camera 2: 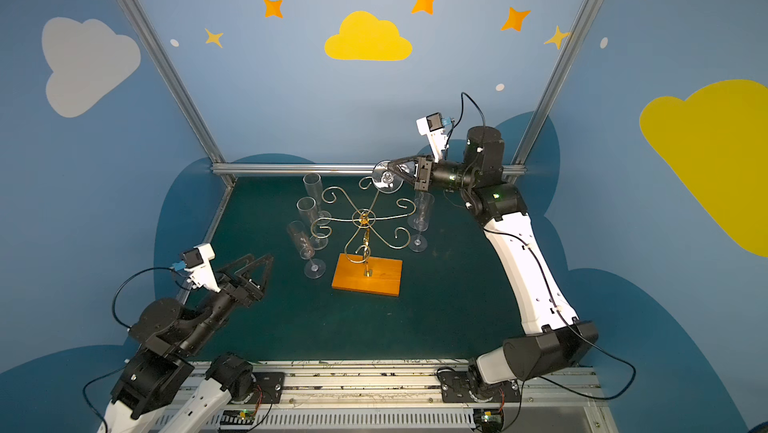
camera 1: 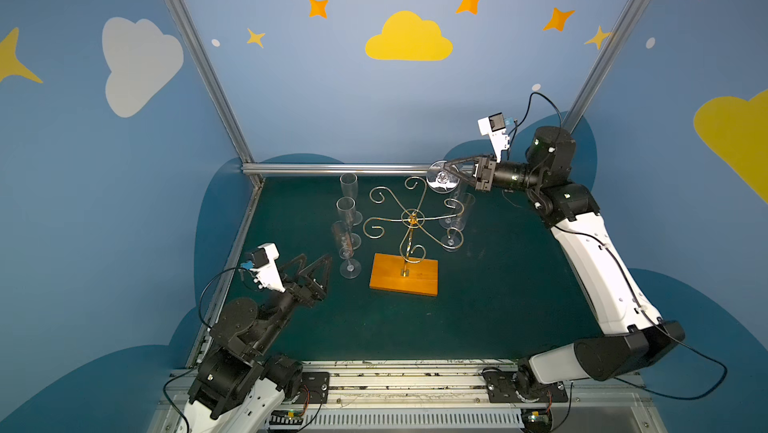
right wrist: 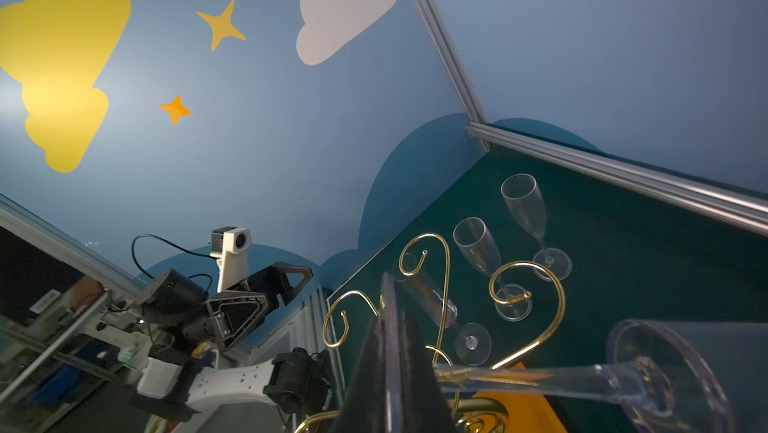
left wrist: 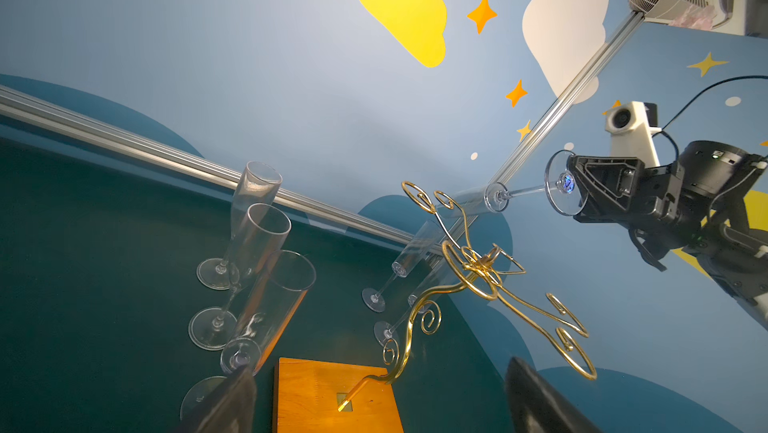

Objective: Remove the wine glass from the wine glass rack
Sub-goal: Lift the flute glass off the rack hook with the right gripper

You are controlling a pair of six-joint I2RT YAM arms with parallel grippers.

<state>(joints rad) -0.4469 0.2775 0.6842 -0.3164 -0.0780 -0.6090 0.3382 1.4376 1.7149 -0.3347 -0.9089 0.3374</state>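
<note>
Clamping the glass (camera 1: 436, 186) by its foot, our right gripper (camera 1: 445, 168) has the rack (camera 1: 411, 217) just beside it (left gripper (camera 1: 316, 258) gapes empty).

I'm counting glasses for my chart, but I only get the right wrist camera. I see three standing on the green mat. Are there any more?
Observer: Yes. In both top views two more glasses stand on the mat at the wine glass rack's right side, near the right gripper.
Child: Is a gripper touching the wooden bottom?
Observer: No. The wooden base lies flat on the mat, and the open left gripper sits apart from it.
Child: How is my glass held?
Observer: The left wrist view shows the right gripper shut on the wine glass by its round foot, which your view shows only edge-on.
</note>
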